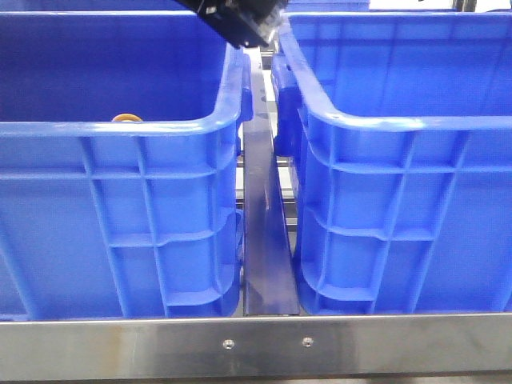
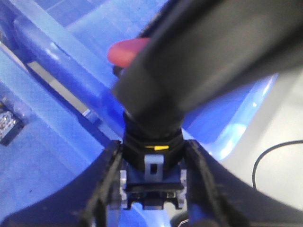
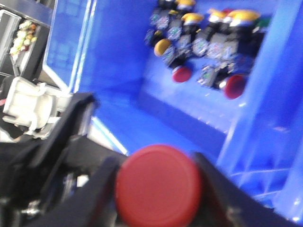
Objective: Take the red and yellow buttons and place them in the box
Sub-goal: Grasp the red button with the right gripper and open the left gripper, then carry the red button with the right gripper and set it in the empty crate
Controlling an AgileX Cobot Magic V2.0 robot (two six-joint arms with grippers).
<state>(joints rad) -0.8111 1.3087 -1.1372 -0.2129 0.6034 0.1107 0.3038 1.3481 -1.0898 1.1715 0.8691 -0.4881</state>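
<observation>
Two blue crates [image 1: 120,216] fill the front view, side by side behind a steel rail [image 1: 256,346] at the bench edge, with a dark blue divider bar [image 1: 266,240] running back through the gap between them. Peeking over the near rim of the left crate is a sliver of a yellow-orange cap [image 1: 126,118]. Farther back, above the gap, a black piece of an arm [image 1: 240,20] hangs at the top of the view, blocking what lies behind it.

From the left wrist, the left end effector [image 2: 152,189] is clenched on a button body [image 2: 152,158], black with a small yellow mark and a grey tab, the black fingers [image 2: 106,184] pressing it from both sides. A thick black blurred shape crosses right above it and hides most of the scene; a red cap [image 2: 127,51] shows past its edge, over blue crate plastic.

From the right wrist, the right end effector [image 3: 158,189] grips a red button [image 3: 158,187], its round cap sitting between the dark fingers [image 3: 75,142]. Well beyond it, at the far wall of a blue crate [image 3: 118,71], lies a heap of buttons [image 3: 203,42] with yellow and red caps.
</observation>
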